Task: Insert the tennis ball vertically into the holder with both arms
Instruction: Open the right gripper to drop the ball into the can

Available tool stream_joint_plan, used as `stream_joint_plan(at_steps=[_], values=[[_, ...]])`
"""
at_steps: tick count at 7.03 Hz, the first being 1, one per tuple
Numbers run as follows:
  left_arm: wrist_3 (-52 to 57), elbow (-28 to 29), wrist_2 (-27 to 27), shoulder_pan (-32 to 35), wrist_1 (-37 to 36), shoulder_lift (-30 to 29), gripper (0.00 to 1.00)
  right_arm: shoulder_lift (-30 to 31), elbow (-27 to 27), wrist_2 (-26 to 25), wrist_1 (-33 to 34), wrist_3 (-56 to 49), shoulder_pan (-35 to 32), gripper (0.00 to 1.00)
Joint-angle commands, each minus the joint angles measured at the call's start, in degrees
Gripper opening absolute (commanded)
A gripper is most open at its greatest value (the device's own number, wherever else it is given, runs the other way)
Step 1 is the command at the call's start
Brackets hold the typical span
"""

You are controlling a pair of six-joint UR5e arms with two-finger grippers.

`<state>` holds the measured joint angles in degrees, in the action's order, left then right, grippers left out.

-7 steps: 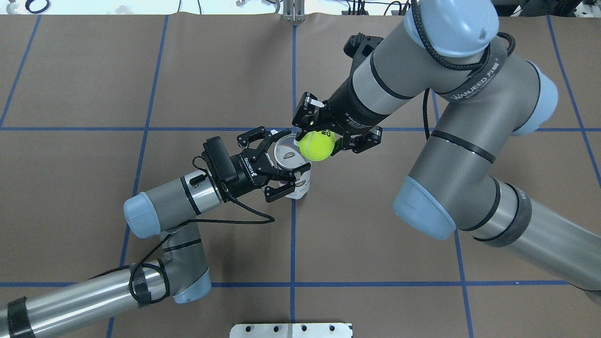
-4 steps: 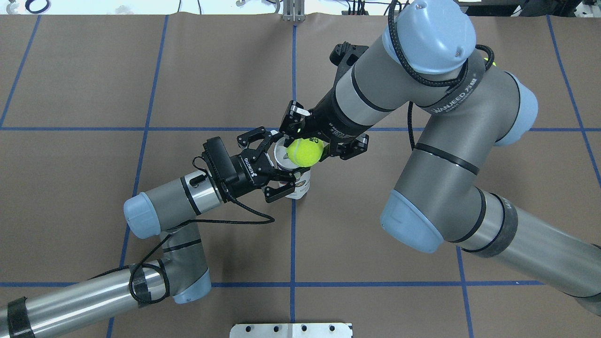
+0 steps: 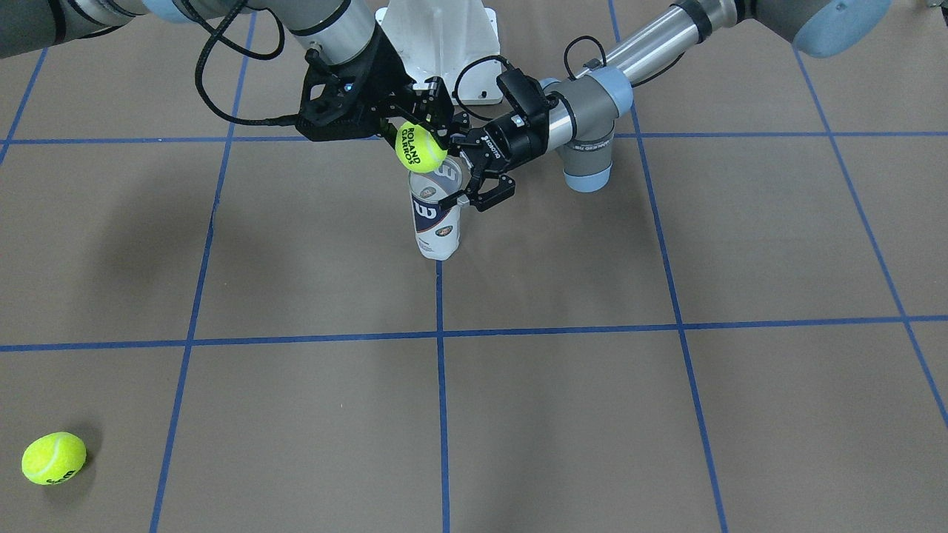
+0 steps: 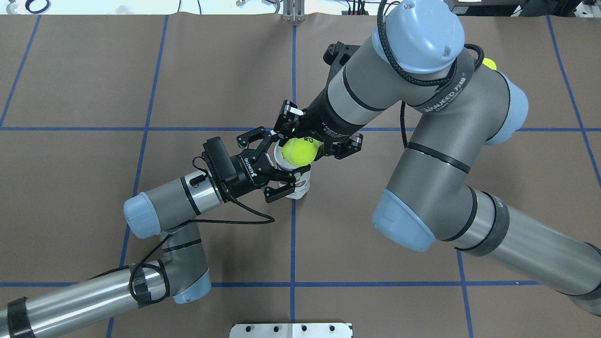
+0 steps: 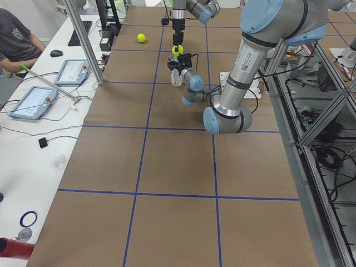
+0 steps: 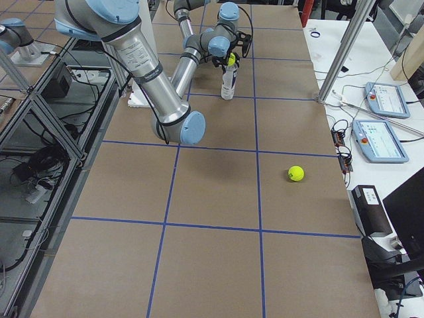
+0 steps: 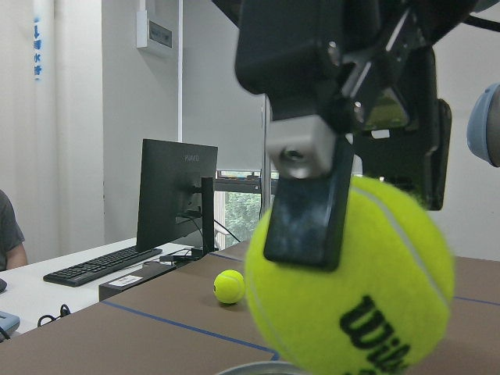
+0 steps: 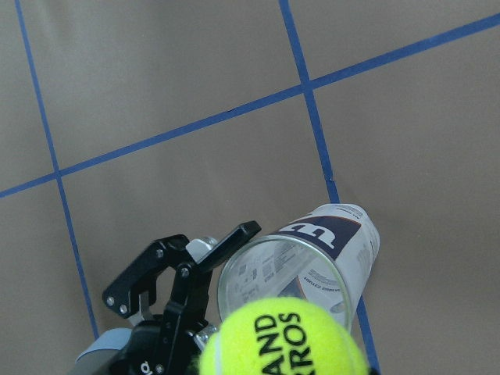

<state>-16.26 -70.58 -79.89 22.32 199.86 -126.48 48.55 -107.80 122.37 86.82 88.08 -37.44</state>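
the holder (image 3: 435,216) stands upright on the brown table (image 3: 592,385), right on a blue tape line (image 4: 293,244), open mouth up, navy and white label facing the front camera. left gripper (image 4: 274,164) comes in sideways, fingers closed around the holder's upper part, one finger on each side of it, clamping it. right gripper (image 4: 296,141) points down over the holder, fingers pinched shut on a tennis ball (image 4: 299,151), black print "roland garros" on it in the front view. the ball sits over the holder's mouth, mostly over its far-right part in the overhead view; in the left wrist view the ball (image 7: 355,281) is just above the rim, cannot tell if it touches. right wrist view shows the holder's open mouth (image 8: 283,283) directly beyond the ball. second tennis ball (image 3: 53,458) lies on the table well apart from the holder, toward the operators' side. white metal base (image 3: 442,44) sits behind the holder near the robot. a person (image 5: 16,41) sits at the side desk with tablets (image 5: 30,102), far from the holder.
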Motion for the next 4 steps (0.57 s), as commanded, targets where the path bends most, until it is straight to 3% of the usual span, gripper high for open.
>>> stream_joint_plan(at_steps=[1, 4], values=[[0.0, 0.0, 0.0, -0.1, 0.0, 0.0, 0.89, -0.2, 0.7, 0.1, -0.1, 0.0, 0.0, 0.98], [0.0, 0.0, 0.0, -0.2, 0.0, 0.1, 0.9, 0.1, 0.7, 0.2, 0.0, 0.0, -0.3, 0.99]])
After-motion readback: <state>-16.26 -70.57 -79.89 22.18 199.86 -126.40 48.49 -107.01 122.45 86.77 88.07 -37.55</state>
